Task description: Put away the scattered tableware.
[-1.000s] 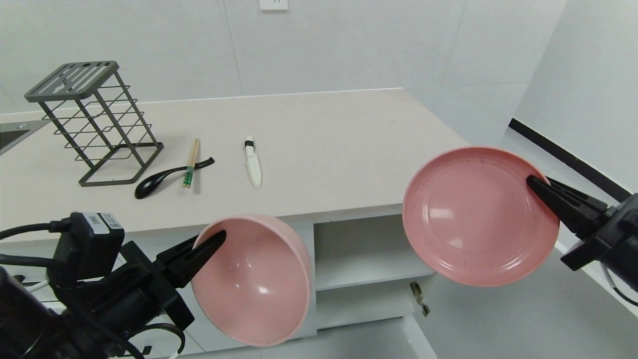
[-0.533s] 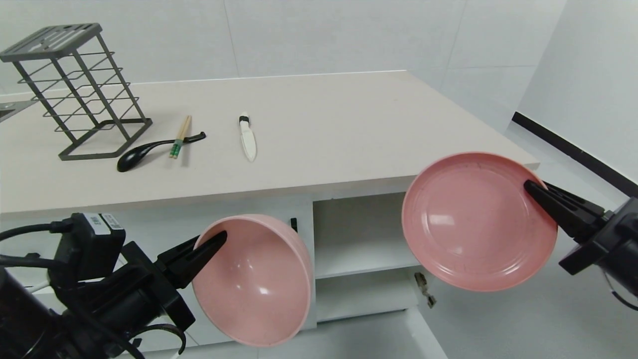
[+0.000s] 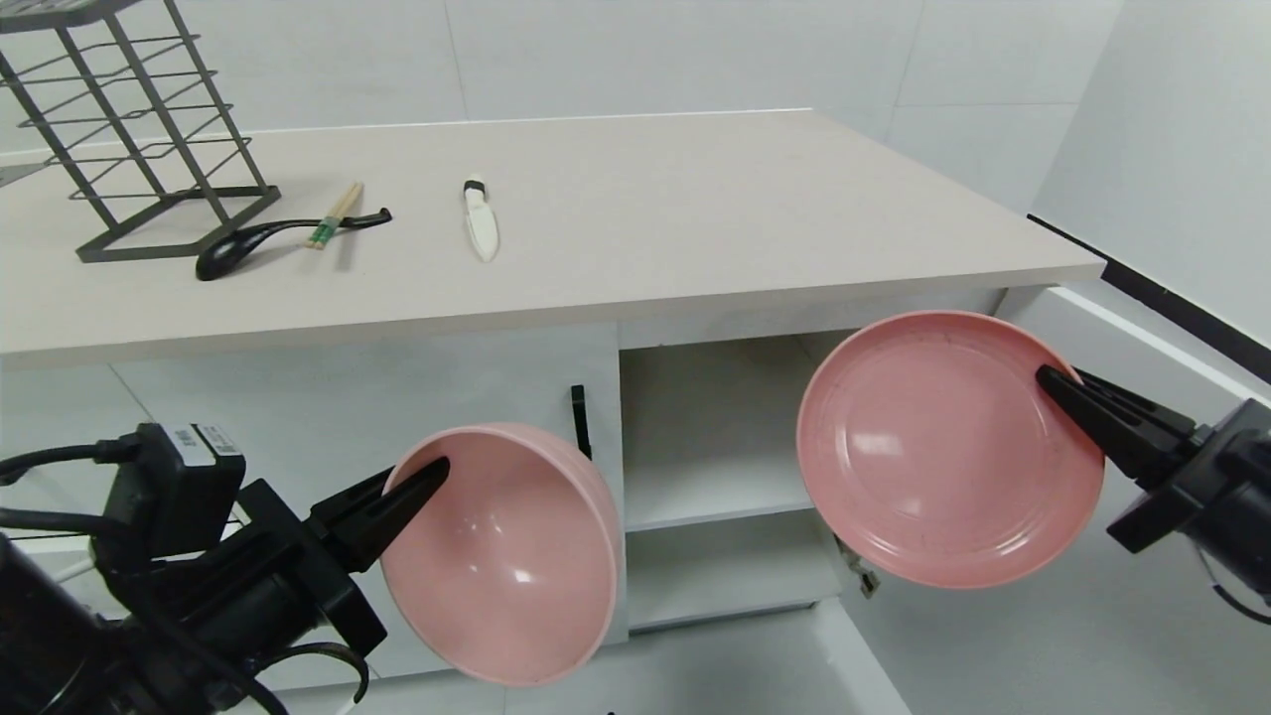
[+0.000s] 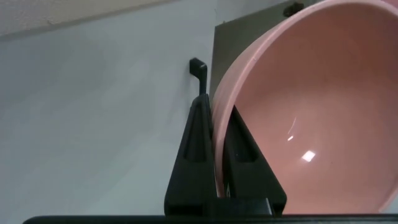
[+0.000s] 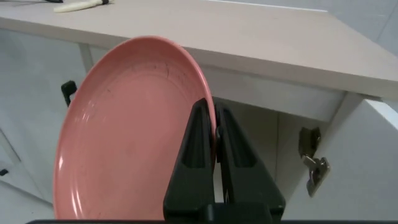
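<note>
Down low, left hand (image 3: pixel 435 469) clamped on pink bowl (image 3: pixel 516 576) rim, right hand (image 3: pixel 1045 377) clamped on pink plate (image 3: pixel 923 457) rim, both before open cupboard (image 3: pixel 715 497), spoon (image 3: pixel 233 253), chopsticks (image 3: pixel 333 215), perhaps a sheathed knife (image 3: pixel 481 223) on table (image 3: pixel 745 199)

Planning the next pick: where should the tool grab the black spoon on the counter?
The black spoon by the handle's tip, from above, closing across it: it lies flat, the chopsticks cross the handle's middle, and the rack stands beside its bowl.
</note>
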